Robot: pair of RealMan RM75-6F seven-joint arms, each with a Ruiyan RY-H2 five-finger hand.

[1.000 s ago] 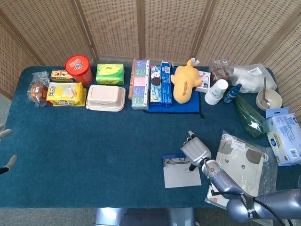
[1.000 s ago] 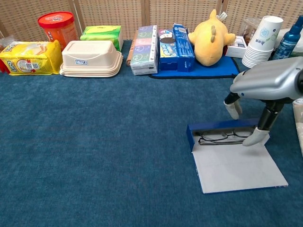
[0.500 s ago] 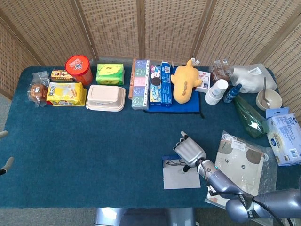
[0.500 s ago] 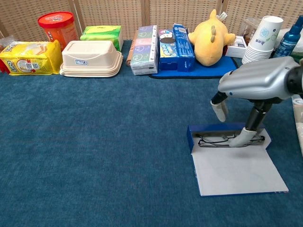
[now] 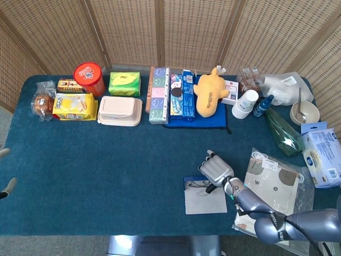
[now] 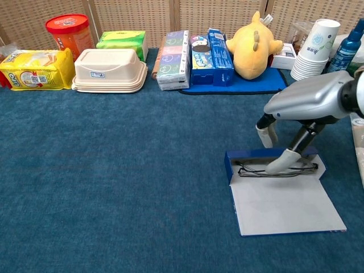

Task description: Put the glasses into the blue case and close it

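1. The desk [image 5: 106,176], covered in blue cloth, carries everything; the blue case [image 6: 273,162] is the landmark here, lying toward the desk's near right part.
2. Beyond the blue case, along the far edge of the desk, stand a yellow plush toy [image 6: 252,48], a row of boxes and a stack of paper cups [image 6: 314,49]; all are well apart from the case.
3. The right hand [image 6: 301,105] hangs directly over the blue case, fingers apart and holding nothing; one fingertip [image 6: 277,165] reaches down to the glasses, and it seems to touch them.
4. The blue case lies open: its tray is on the far side, its pale flap [image 6: 284,205] spread flat toward the near edge of the desk.
5. The glasses [image 6: 273,169] lie in the tray, along its near edge, long axis running left to right, the same way as the case.
6. The left hand [image 5: 5,186] shows only as fingertips at the desk's far left edge, well apart from the case; whether it is open I cannot tell.
7. Judgement: the right hand is much the nearer, so closing falls to it; the flap lies on the near side of the glasses and must fold away over them.
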